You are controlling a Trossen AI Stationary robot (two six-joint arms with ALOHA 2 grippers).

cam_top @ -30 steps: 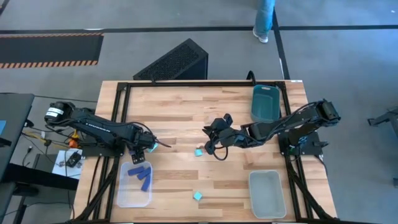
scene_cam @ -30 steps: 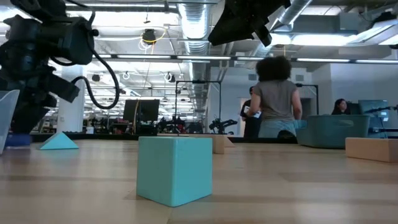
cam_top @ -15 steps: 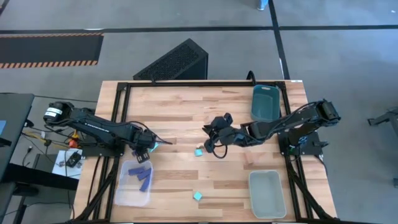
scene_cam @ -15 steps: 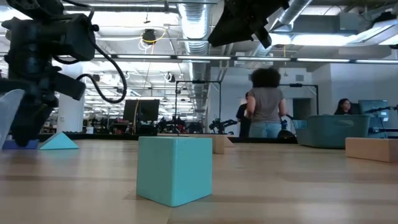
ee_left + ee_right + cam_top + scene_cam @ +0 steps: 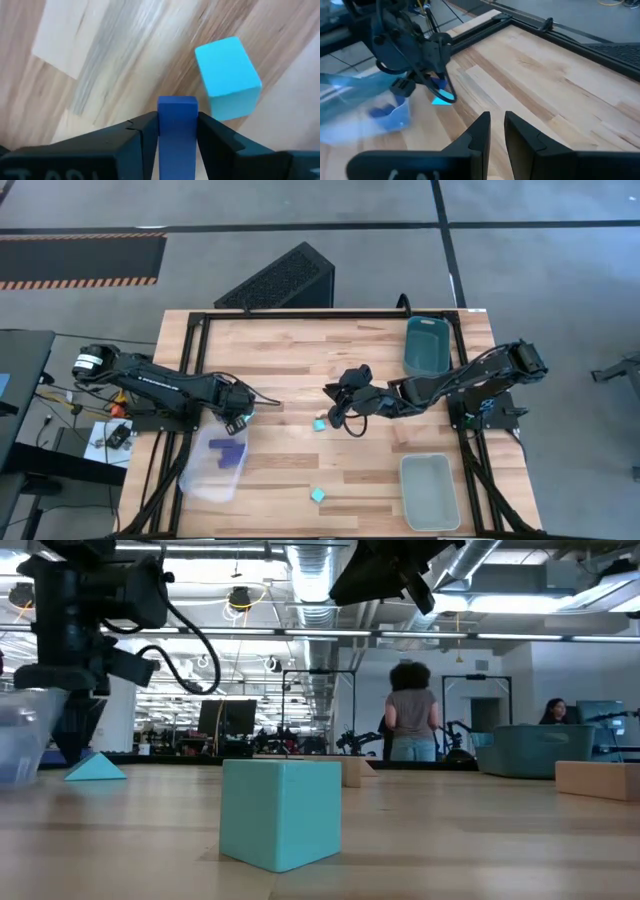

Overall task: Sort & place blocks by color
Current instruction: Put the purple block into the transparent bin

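**A:** What had changed from a second before?

**B:** The clear bin (image 5: 207, 474) by the left arm had slid and skewed. In the low view it reached farther right, and it may have been tipped. The left hand (image 5: 241, 418) had crept a little toward the middle of the desk (image 5: 300, 350), and a person in the room behind had walked farther off.

**A:** And the other bins?

**B:** They looked unmoved. The teal bin (image 5: 425, 346) and a second clear bin (image 5: 430, 491) both stood on the right side.

**A:** What about the hands?

**B:** The left hand was clamped on a blue bar (image 5: 177, 131), pinched on its long sides just beside the skewed bin. A teal block (image 5: 228, 78) lay close in front of it. The right hand (image 5: 334, 398) hung mid-desk with its fingers (image 5: 476, 134) only a sliver apart and nothing between them. A teal cube (image 5: 320, 423) sat near it, and another cube (image 5: 317, 494) lay toward the front edge.

**A:** How would the blocks handle?

**B:** I judged them light, rigid and smooth. They could easily twist or skid, so a square pinch across flat opposite faces would suit.

**A:** Was anything unclear?

**B:** More blue bars (image 5: 228, 456) showed blurred through the bin wall, too smeared to count. Tan blocks (image 5: 596, 779) appeared in the low view, but I couldn't pick them out from above. Whether the bin was lifted or merely shoved, I couldn't tell.
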